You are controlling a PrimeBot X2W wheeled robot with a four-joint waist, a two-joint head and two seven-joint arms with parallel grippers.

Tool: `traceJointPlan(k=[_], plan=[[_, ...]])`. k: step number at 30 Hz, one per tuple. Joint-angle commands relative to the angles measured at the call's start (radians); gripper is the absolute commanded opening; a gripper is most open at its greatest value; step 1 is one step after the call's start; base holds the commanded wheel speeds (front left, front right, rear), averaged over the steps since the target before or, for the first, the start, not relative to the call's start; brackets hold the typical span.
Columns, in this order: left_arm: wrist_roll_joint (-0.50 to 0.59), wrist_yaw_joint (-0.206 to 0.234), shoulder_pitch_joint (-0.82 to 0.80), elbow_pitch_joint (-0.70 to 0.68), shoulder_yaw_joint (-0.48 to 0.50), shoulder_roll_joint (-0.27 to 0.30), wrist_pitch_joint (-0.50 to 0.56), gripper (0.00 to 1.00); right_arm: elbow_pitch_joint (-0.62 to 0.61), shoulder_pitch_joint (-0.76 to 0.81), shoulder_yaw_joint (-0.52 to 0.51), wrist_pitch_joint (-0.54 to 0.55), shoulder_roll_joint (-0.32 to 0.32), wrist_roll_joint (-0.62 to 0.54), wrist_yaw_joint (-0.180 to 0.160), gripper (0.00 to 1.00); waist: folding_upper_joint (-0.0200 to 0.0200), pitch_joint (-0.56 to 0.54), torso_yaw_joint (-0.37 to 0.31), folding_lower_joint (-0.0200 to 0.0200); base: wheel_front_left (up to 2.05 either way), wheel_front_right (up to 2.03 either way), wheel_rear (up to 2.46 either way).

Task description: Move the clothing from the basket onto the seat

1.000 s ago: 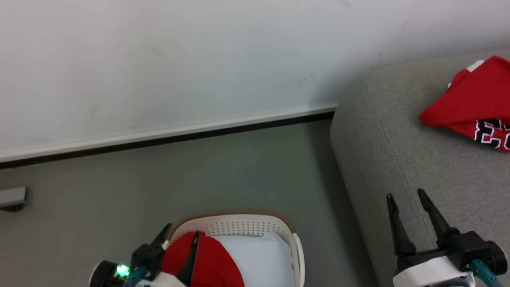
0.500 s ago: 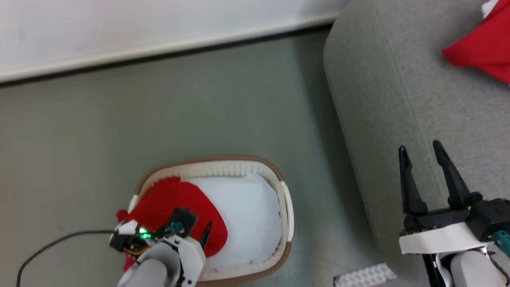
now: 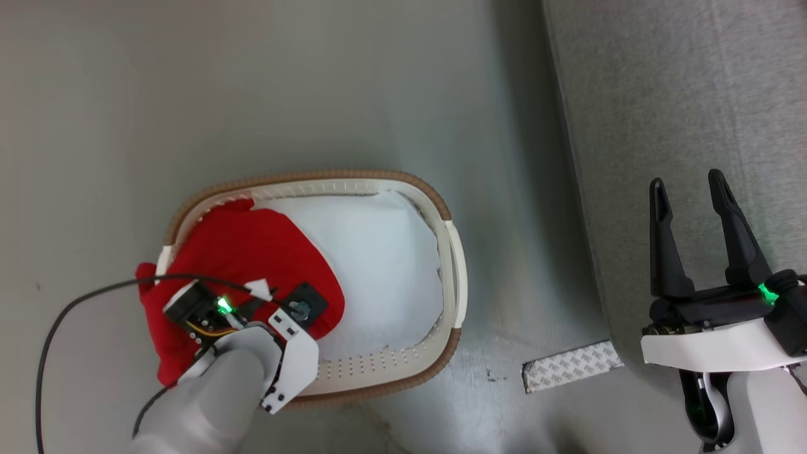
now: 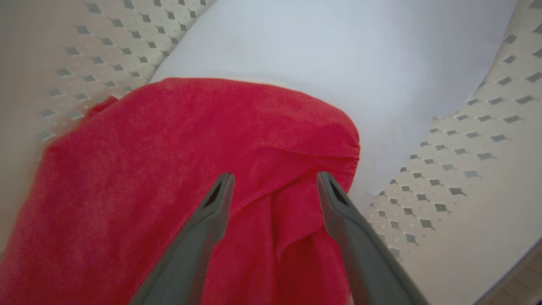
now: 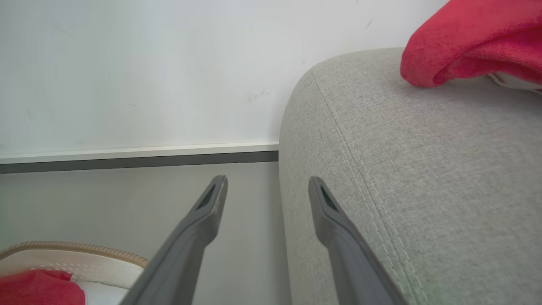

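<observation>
The oval cream laundry basket [image 3: 451, 265] with its brown rim was noted on the grey floor [image 3: 189, 94], just beside the rounded end of the grey fabric sofa [image 3: 662, 94]. A red garment [image 3: 252, 252] was seen lying in the basket's left half, on top of a flat white cloth [image 3: 378, 265] that covered the bottom, and part of it was draped over the left rim and hung outside. The left gripper [image 4: 274, 176] was found lowered into the basket, pointing down at the garment, with its two dark fingers spread wide and nothing held between them. In the left wrist view the tips were placed over a fold of the red fabric; whether they touched it could not be told. A black cable [image 3: 63, 309] was traced from the left wrist out across the floor. The right gripper [image 3: 686, 178] was recorded over the sofa's edge, its fingers also set wide apart and empty. In the right wrist view a second red garment [image 5: 474, 42] with a little white trim was seen lying on the sofa top, well apart from the basket, before a pale wall [image 5: 127, 63] with a dark baseboard [image 5: 127, 161]. A patterned strip of tape [image 3: 570, 367] was noted on the floor between basket and sofa.
</observation>
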Motion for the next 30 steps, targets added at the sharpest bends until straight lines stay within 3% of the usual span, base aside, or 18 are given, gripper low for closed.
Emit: traceJointPlan(k=[1,30], plan=[[0.024,0.003,-0.028,0.023,-0.014,0.009,0.013,1.0,-0.008,-0.018,0.004,0.001,-0.002,0.009,-0.002,1.0,0.0,0.047,-0.002,-0.0003,0.0,0.0,0.0],[0.075,0.075,-0.195,0.161,-0.138,0.027,0.077,1.0,-0.038,-0.044,0.05,0.004,0.004,0.068,0.004,1.0,0.0,0.197,-0.027,-0.0003,0.0,0.0,0.0]])
